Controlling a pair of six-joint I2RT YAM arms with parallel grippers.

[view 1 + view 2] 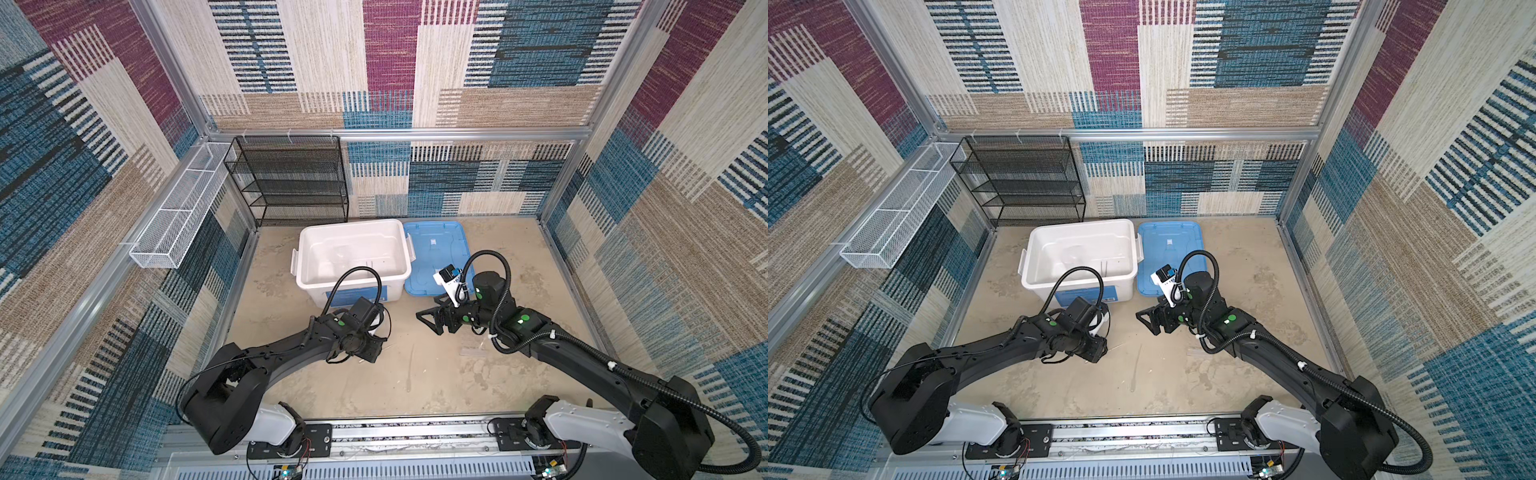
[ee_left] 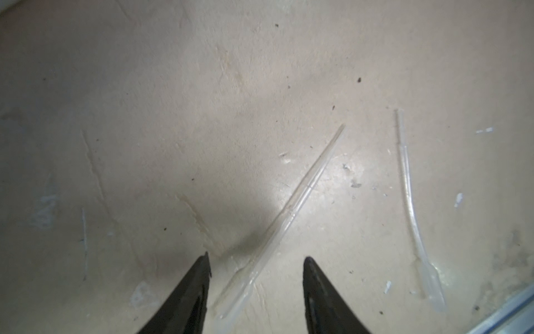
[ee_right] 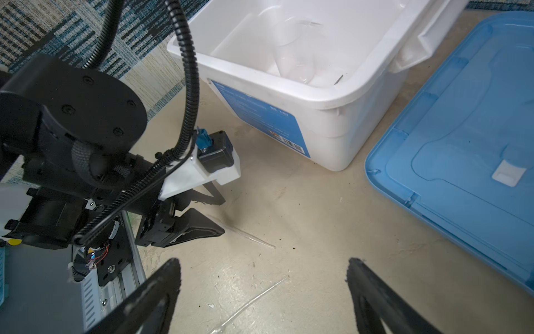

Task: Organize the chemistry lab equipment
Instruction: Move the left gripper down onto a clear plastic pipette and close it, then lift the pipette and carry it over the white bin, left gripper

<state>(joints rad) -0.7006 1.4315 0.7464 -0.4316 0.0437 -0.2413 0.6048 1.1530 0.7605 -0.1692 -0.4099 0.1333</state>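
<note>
Two thin clear pipettes lie on the beige table. In the left wrist view the straight pipette (image 2: 294, 202) has its bulb end between the fingers of my left gripper (image 2: 257, 257), which stands open and touches neither side of it. The curved pipette (image 2: 410, 208) lies off to one side. My right gripper (image 3: 263, 260) hovers open and empty over a pipette (image 3: 254, 297). A clear beaker (image 3: 294, 55) and a thin metal piece (image 3: 338, 79) lie inside the white bin (image 1: 353, 284). In both top views the left wrist hides its own fingers.
A blue lid (image 1: 436, 257) lies flat to the right of the bin. At the back left stands a black mesh shelf (image 1: 291, 183), with a white mesh basket (image 1: 178, 216) on the left wall. My right gripper (image 1: 426, 324) points toward the left arm.
</note>
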